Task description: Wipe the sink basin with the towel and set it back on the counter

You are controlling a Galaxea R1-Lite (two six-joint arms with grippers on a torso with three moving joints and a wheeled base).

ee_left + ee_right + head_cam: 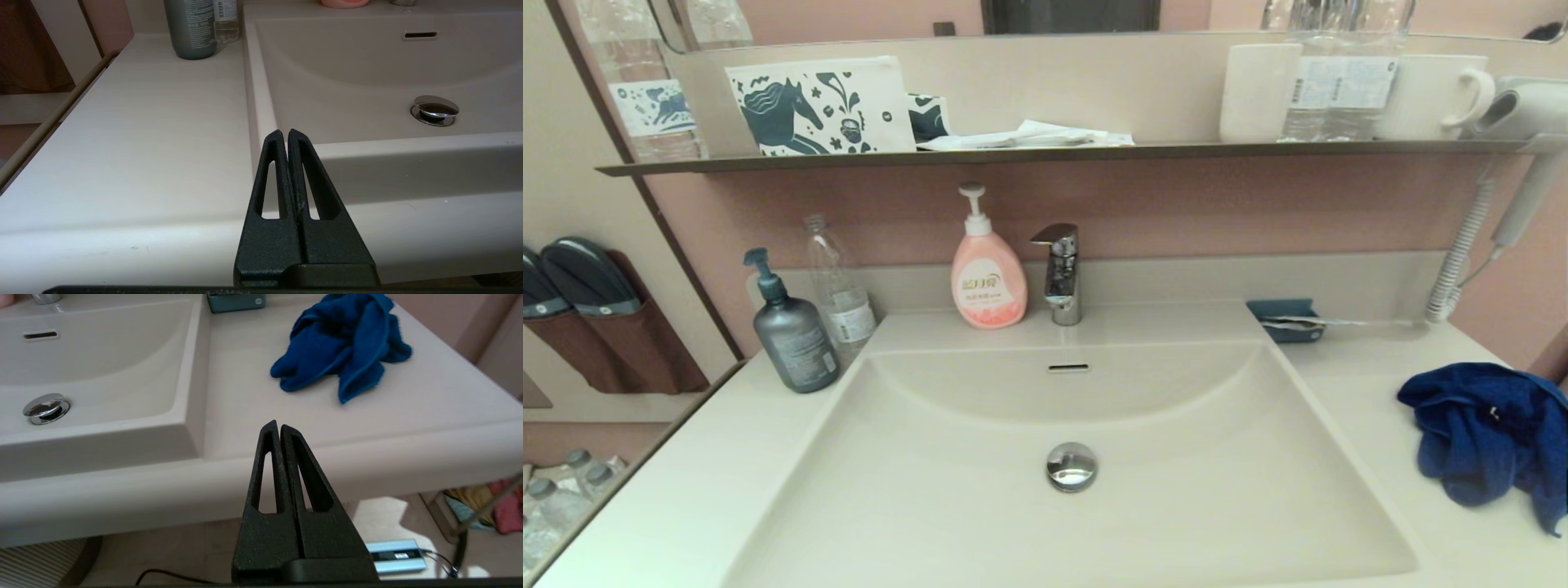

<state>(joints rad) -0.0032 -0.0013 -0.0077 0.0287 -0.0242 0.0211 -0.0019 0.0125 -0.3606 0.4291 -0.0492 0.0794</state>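
The right gripper (278, 426) is pressed shut and holds nothing. It is moving in front of the counter (1380, 376), near the front edge. The blue towel (1486, 437) lies crumpled on the counter, to the right of the sink basin (980, 506). It is ahead of this gripper, so the right arm is nearer. The left gripper (284, 134) is shut and empty too, by the basin's left corner. The head view shows no arms. Only the wrist views show them.
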